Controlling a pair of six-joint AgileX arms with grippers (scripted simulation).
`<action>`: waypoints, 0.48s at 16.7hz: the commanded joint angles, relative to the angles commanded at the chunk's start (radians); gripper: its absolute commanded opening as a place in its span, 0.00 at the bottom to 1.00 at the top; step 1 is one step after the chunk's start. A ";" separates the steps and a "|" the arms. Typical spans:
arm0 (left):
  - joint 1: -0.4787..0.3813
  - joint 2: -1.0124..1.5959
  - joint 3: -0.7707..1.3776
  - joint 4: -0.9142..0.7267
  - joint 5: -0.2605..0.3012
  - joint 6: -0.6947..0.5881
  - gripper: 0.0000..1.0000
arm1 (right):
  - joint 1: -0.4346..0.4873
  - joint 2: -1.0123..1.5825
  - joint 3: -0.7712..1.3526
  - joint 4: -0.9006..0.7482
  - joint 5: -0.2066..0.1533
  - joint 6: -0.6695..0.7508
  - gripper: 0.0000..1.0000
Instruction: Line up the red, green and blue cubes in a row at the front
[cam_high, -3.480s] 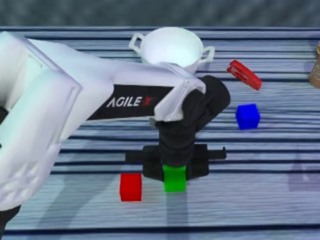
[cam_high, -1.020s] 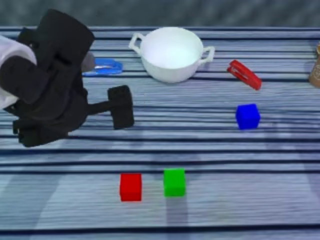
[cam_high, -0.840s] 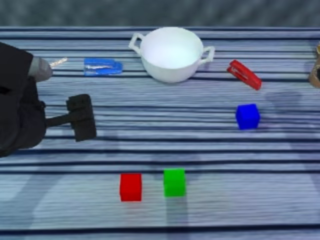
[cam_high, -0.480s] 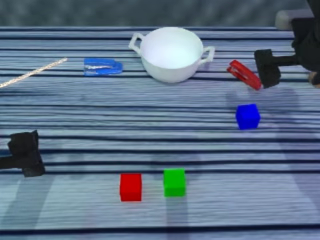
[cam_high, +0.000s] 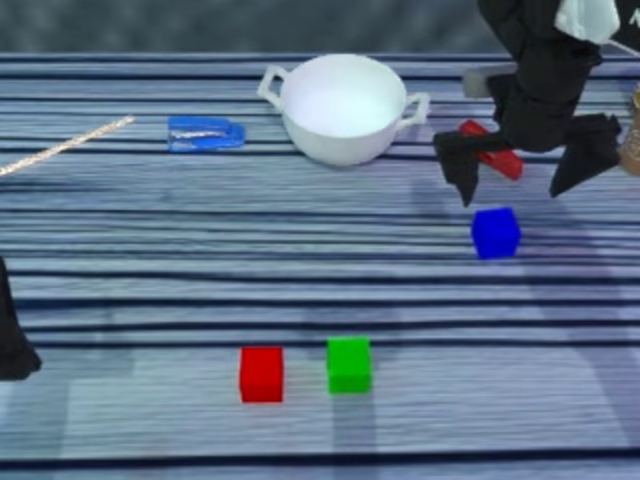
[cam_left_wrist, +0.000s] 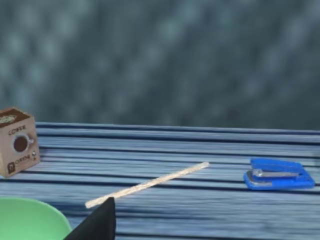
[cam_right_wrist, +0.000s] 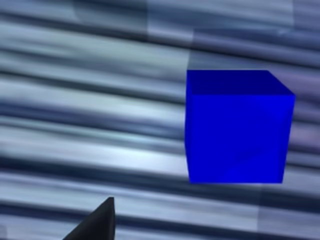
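Note:
The red cube (cam_high: 261, 374) and the green cube (cam_high: 349, 364) sit side by side near the table's front, a small gap between them. The blue cube (cam_high: 496, 232) stands alone farther back on the right, and it fills the right wrist view as a blue cube (cam_right_wrist: 235, 125). My right gripper (cam_high: 512, 196) hovers open just behind and above it, one fingertip (cam_right_wrist: 97, 222) showing beside the cube. My left arm (cam_high: 12, 340) is parked at the table's left edge, its gripper open with one fingertip (cam_left_wrist: 100, 222) in view and holding nothing.
A white bowl (cam_high: 345, 105) stands at the back centre. The red stapler (cam_high: 495, 155) lies partly under the right gripper. A light-blue stapler (cam_high: 205, 132) and a thin stick (cam_high: 65, 146) lie back left. A coffee box (cam_left_wrist: 17, 141) and green bowl (cam_left_wrist: 27, 220) show beyond.
The left arm let go of the green cube beside the red one and withdrew to the left edge. The right arm swung in from the back right and now hangs over the blue cube.

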 joint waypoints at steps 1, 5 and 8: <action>0.008 -0.023 -0.014 0.016 0.001 0.012 1.00 | 0.003 0.022 0.023 -0.010 0.001 0.002 1.00; 0.013 -0.036 -0.022 0.025 0.002 0.019 1.00 | 0.005 0.035 0.035 -0.015 0.001 0.003 1.00; 0.013 -0.036 -0.022 0.025 0.002 0.019 1.00 | 0.000 0.034 0.030 -0.010 0.001 0.001 1.00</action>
